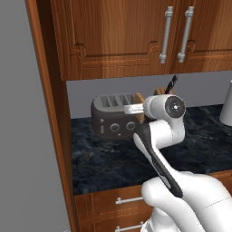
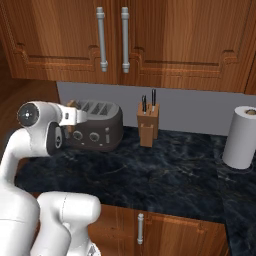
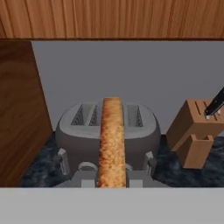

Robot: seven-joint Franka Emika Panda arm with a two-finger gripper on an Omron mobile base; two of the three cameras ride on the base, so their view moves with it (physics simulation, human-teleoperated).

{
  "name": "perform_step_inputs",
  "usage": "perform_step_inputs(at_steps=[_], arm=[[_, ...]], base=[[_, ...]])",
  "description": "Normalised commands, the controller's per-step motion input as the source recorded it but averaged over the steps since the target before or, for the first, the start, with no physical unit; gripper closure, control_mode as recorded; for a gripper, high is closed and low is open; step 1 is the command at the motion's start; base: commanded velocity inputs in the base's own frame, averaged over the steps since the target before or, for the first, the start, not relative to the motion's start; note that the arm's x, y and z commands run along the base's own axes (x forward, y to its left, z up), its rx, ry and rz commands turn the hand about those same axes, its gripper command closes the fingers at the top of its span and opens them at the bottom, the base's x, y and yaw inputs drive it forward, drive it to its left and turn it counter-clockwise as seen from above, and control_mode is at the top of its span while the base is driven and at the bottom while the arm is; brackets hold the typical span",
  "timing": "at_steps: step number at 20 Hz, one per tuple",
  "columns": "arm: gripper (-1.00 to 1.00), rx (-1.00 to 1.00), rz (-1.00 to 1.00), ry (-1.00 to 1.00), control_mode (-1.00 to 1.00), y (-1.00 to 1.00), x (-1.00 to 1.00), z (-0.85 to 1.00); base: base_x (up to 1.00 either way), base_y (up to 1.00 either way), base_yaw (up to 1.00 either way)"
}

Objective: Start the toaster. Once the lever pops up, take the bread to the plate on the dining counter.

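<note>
One toaster [image 2: 97, 126], one bread [image 3: 112, 142] slice, one knife block [image 2: 148, 126], one paper-towel roll [image 2: 242, 136].

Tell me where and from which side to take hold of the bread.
Grip the bread by its upper edge, from above, pincer jaws across its two flat faces. It is thin and stands on edge above the toaster slots, so only the top is free; the pincer already appears shut on it.

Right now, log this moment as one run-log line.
phase: lifting toast | gripper: shut on bread | bread: above toaster slots | knife block: right of toaster | plate: unseen
</note>
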Motion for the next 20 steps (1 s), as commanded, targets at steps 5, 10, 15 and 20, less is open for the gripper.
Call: perform_step_inputs(at_steps=[5,10,15,20], arm=[[1.0,-0.04,0.0,0.07,-1.0,-0.31,-0.6,0.0],[1.0,-0.01,0.0,0.04,-1.0,-0.22,-0.55,0.0],[1.0,0.0,0.0,0.04,-1.0,-0.17,-0.53,0.01],[1.0,0.0,-0.03,0.01,-1.0,-0.13,-0.53,0.0]], base=[[0.0,0.0,0.0],[0.0,0.0,0.0],[0.0,0.0,0.0],[0.0,0.0,0.0]])
